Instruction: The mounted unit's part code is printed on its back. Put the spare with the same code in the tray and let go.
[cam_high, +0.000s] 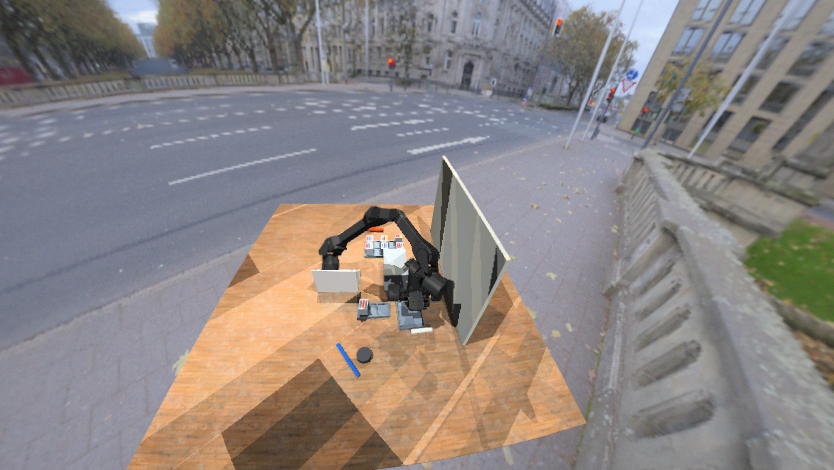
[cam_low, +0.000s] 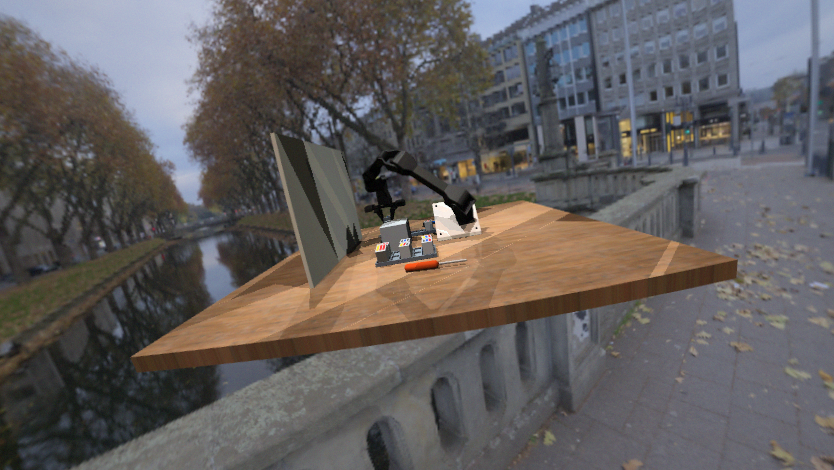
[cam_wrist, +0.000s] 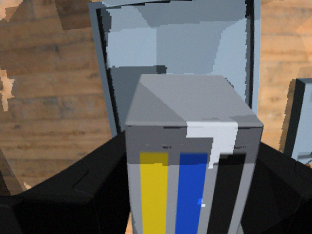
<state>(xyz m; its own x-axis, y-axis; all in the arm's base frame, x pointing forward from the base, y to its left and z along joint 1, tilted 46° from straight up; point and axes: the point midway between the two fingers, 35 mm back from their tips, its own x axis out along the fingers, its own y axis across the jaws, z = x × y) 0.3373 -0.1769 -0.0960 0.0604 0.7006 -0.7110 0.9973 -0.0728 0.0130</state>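
My gripper (cam_wrist: 182, 137) is shut on a grey block with yellow, blue and black stripes (cam_wrist: 154, 200). In the wrist view the block hangs over the near part of the grey-blue tray (cam_wrist: 185, 45) (cam_high: 410, 318); its gap to the tray floor is unclear. In the exterior view the fingers are partly hidden behind a large grey box (cam_low: 395, 232) (cam_high: 394, 256). A spare rack (cam_low: 405, 260) holds several small grey blocks with coloured labels. The code on the mounted unit's back is not readable.
A small holder (cam_high: 380, 310) with a red-labelled block (cam_high: 363, 305) sits beside the tray. A tall grey panel (cam_high: 475, 256) (cam_low: 315, 204) stands close to the arm. A white stick (cam_high: 421, 330), blue rod (cam_high: 348, 359), black disc (cam_high: 364, 354) and orange screwdriver (cam_low: 421, 265) lie around.
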